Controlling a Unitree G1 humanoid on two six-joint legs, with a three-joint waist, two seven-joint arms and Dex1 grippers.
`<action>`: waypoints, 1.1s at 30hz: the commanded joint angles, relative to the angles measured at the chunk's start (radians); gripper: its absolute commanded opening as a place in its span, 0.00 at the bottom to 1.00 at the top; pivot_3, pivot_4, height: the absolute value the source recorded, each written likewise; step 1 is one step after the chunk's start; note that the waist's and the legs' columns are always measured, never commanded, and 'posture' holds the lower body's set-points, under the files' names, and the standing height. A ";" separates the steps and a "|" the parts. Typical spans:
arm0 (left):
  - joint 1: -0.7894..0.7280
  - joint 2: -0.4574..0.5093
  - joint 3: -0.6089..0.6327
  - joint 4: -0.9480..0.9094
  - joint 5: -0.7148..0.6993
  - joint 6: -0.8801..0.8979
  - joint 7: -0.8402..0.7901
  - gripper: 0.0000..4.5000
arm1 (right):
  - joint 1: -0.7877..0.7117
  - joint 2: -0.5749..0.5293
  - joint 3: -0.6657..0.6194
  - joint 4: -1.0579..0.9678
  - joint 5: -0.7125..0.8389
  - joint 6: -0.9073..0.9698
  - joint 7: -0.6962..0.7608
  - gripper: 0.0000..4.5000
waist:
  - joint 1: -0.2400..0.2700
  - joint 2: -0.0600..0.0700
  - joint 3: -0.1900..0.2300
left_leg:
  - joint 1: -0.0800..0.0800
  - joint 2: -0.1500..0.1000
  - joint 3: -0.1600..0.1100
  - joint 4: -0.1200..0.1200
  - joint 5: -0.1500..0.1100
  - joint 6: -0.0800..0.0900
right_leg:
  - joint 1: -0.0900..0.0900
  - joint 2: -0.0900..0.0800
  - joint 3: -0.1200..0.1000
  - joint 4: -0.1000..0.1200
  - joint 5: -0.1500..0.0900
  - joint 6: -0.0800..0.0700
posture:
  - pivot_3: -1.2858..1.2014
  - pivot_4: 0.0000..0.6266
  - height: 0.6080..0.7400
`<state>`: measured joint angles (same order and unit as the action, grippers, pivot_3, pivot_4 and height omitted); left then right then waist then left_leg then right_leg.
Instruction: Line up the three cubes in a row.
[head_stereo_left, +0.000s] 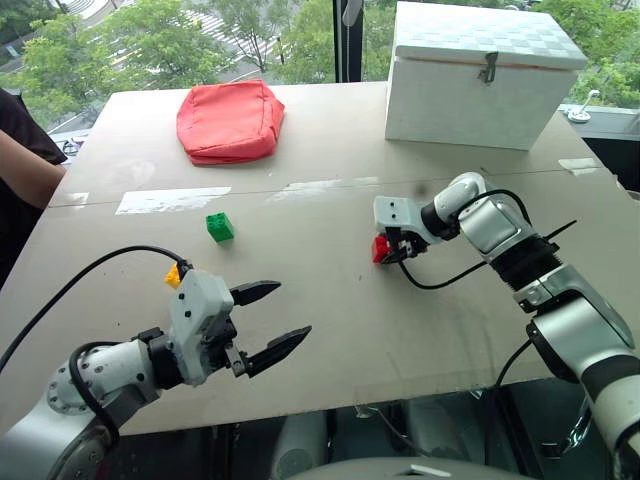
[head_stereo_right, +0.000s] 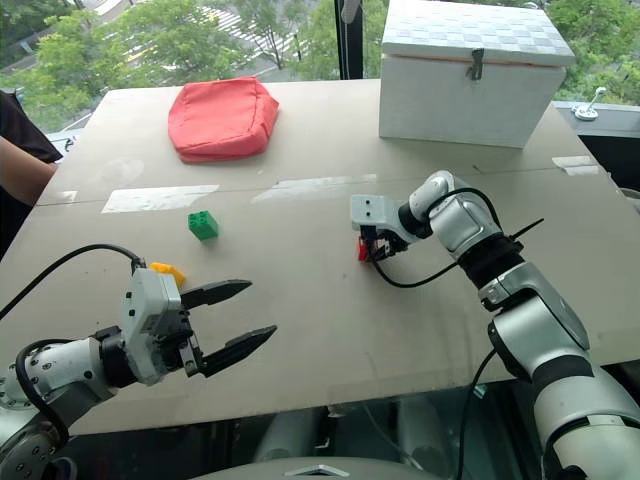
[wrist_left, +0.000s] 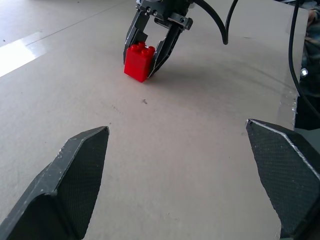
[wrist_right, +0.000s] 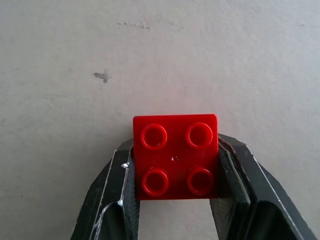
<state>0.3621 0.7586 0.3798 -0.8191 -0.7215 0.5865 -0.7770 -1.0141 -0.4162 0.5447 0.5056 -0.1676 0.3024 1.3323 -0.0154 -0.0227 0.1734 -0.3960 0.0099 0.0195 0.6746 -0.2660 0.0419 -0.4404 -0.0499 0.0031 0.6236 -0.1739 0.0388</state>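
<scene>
The red cube (head_stereo_left: 380, 248) is at the table surface right of centre, studs up, with my right gripper (head_stereo_left: 392, 248) shut on its two sides; the right wrist view shows the cube (wrist_right: 176, 156) between the fingers (wrist_right: 107, 195). The green cube (head_stereo_left: 220, 227) stands free on the table left of centre. Nearer me, the yellow cube (head_stereo_left: 174, 275) peeks out behind my left gripper's body. That left gripper (head_stereo_left: 293, 310) hovers open over the front left of the table with nothing between its fingers, pointing towards the red cube (wrist_left: 138, 61).
A red fabric pouch (head_stereo_left: 230, 120) lies at the back left and a big white box (head_stereo_left: 480, 75) stands at the back right. A person's arm (head_stereo_left: 22, 170) is at the table's left edge. Black cables trail from both wrists.
</scene>
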 joint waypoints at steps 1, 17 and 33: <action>0.018 -0.001 -0.002 -0.022 0.017 -0.023 0.005 1.00 | -0.028 -0.003 0.012 0.012 -0.024 -0.016 0.027 0.30 | 0.000 0.000 0.000 | 0.000 0.000 0.000 0.000 0.000 0.000 | 0.000 0.000 0.000 0.000 0.000 0.000 | 0.52 0.24 1.00; 0.032 -0.056 0.021 0.013 -0.012 -0.027 0.053 1.00 | -0.032 -0.022 -0.087 -0.079 0.026 0.076 0.047 0.99 | 0.001 0.002 0.001 | -0.001 0.000 0.000 -0.001 0.000 0.000 | -0.001 0.000 0.000 0.000 0.000 0.000 | 0.52 0.24 1.00; -0.183 0.007 0.181 0.369 0.073 0.049 0.222 1.00 | 0.508 -0.080 -0.576 -1.026 0.606 0.327 -0.237 0.99 | 0.002 0.000 0.000 | 0.000 0.000 -0.001 -0.002 0.000 0.000 | -0.002 0.000 -0.001 0.001 0.000 0.000 | 0.52 0.24 1.00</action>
<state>0.1995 0.7277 0.5012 -0.4934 -0.6629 0.6487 -0.5174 -0.5280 -0.4788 -0.0159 -0.4426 0.4029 0.6171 1.1176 -0.0137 -0.0227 0.1736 -0.3957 0.0106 0.0181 0.6721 -0.2660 0.0418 -0.4421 -0.0493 0.0013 0.6250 -0.1748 0.0401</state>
